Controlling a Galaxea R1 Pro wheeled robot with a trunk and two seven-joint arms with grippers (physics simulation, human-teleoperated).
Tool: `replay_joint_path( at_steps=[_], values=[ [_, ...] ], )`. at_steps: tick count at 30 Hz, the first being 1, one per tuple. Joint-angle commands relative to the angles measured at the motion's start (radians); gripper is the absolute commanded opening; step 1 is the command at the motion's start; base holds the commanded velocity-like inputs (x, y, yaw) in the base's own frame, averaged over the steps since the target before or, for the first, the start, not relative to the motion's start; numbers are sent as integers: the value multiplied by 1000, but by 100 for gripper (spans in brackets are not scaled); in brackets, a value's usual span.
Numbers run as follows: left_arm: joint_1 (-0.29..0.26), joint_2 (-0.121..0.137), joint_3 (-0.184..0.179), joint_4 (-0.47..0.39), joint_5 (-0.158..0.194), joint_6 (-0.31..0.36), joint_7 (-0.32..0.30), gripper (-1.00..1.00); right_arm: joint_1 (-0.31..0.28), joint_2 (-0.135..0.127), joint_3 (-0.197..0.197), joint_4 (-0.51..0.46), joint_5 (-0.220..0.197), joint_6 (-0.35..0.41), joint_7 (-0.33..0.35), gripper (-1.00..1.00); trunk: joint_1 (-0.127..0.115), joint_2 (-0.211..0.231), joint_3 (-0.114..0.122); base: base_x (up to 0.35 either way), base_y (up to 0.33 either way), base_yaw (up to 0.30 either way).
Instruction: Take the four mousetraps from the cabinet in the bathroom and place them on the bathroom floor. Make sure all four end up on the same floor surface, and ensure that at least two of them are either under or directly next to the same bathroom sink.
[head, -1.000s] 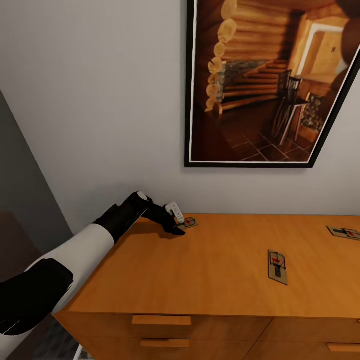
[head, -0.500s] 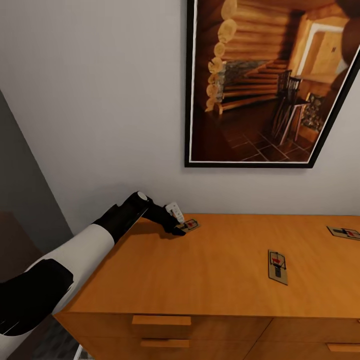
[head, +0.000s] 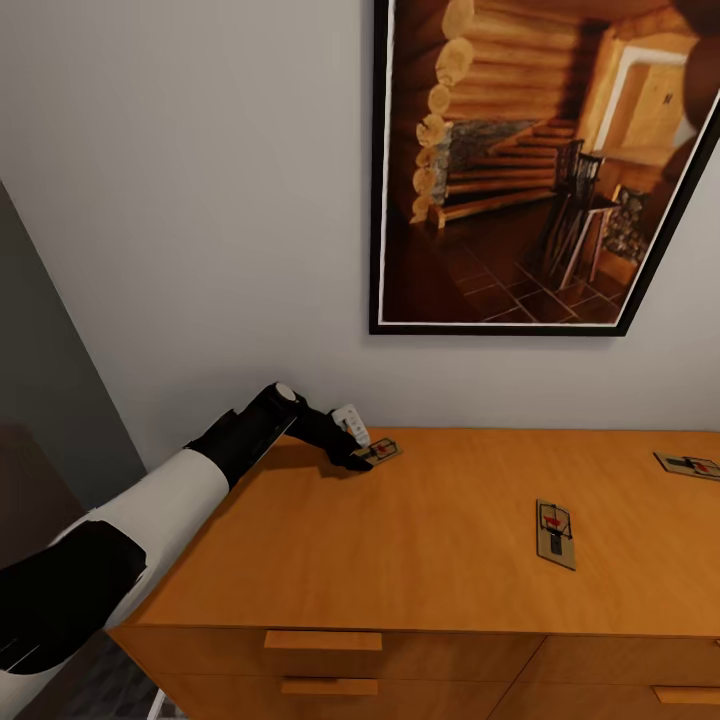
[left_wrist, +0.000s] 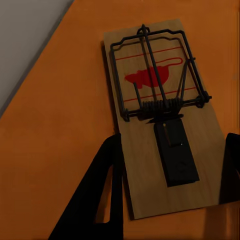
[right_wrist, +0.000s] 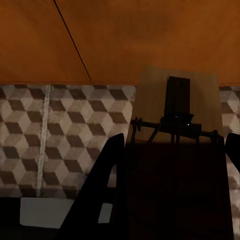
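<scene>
The cabinet (head: 440, 530) is an orange-brown chest whose top carries three mousetraps. My left gripper (head: 366, 452) reaches to the back left one (head: 384, 451). In the left wrist view this mousetrap (left_wrist: 160, 115) lies flat on the wood, and the left gripper (left_wrist: 172, 145) has its black fingers (left_wrist: 102, 200) pressed against both long edges of the board. Two more mousetraps lie free, one mid-top (head: 555, 533) and one at the far right (head: 688, 464). My right gripper (right_wrist: 175, 142) is shut on another mousetrap (right_wrist: 175, 100), held low before the cabinet front (right_wrist: 150, 35) above the cube-patterned bathroom floor (right_wrist: 30, 130).
A large framed picture (head: 540, 170) hangs on the grey wall behind the cabinet. Drawer handles (head: 322, 640) line the cabinet's front. A darker wall panel (head: 40, 380) stands to the left. A pale flat shape (right_wrist: 35, 212) lies low in the right wrist view.
The left gripper has crept slightly forward onto the back left mousetrap, and the trap has shifted a little with it. The other two traps on top have not moved.
</scene>
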Motion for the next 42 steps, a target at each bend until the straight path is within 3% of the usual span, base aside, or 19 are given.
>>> replay_joint_path(
  at_steps=[1, 26, 42],
  values=[
    [0, 1, 1, -8, -5, 7, -3, -100, -1, 1, -10, 1, 8, -3, 3, -100, 0, -1, -1, 0, 0, 0],
    [0, 2, 1, -69, -4, 13, -3, -100, 0, 5, -10, 1, 8, -3, 2, -100, 0, -1, -1, -4, 0, 0],
    [0, 2, 0, -62, -4, 13, -3, -100, 0, 4, -10, 1, 9, -3, 3, -100, 0, -1, -1, -271, -114, 0]
  ],
)
